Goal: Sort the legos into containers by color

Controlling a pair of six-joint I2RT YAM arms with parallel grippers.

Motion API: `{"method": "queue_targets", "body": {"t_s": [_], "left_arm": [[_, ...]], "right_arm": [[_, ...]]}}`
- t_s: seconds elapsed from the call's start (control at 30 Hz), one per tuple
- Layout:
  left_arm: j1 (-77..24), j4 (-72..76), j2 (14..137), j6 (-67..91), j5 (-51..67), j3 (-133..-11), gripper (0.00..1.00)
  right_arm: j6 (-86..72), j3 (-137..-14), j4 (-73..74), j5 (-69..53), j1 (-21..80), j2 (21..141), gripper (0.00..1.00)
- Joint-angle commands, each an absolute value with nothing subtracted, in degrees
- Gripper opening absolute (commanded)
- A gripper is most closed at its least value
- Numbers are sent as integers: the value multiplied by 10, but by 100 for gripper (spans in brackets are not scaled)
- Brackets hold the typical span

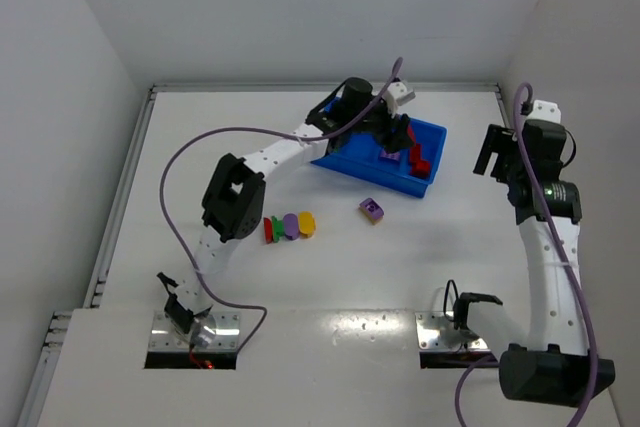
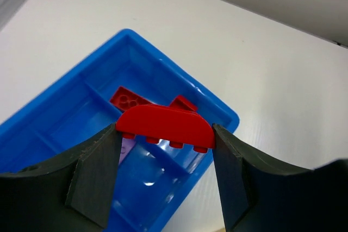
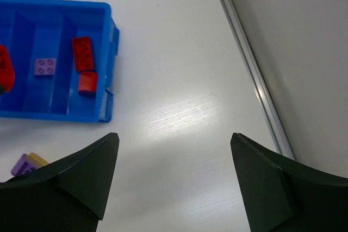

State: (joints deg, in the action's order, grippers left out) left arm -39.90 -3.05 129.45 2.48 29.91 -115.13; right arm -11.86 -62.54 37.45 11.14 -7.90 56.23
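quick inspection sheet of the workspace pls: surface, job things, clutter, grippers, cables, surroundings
surface: white table, glossy, no spills seen
job's things: blue bin holds two red bricks in its end compartment and a purple brick in the next; a row of loose bricks and a purple-and-yellow stack lie on the table
clutter: nothing seen
grippers: left gripper shut on a curved red brick above the bin; right gripper open and empty, over bare table beside the bin
cables: left purple cable loops wide of its arm; right purple cable runs along its arm
surroundings: white walls, metal rail at the table edge
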Motion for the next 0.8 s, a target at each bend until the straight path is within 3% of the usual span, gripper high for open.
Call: {"method": "queue_targets", "body": {"t_s": [0.0, 0.33, 0.77], "left_arm": [[-414, -43, 1311, 45, 322, -1191, 20], [-443, -69, 1407, 63, 323, -1270, 25], [-443, -39, 1485, 21, 232, -1350, 34]], "right_arm": [[-133, -611, 405, 144, -88, 560, 84], [-138, -605, 410, 96, -104, 565, 84], [-138, -605, 416, 55, -120, 576, 84]]}}
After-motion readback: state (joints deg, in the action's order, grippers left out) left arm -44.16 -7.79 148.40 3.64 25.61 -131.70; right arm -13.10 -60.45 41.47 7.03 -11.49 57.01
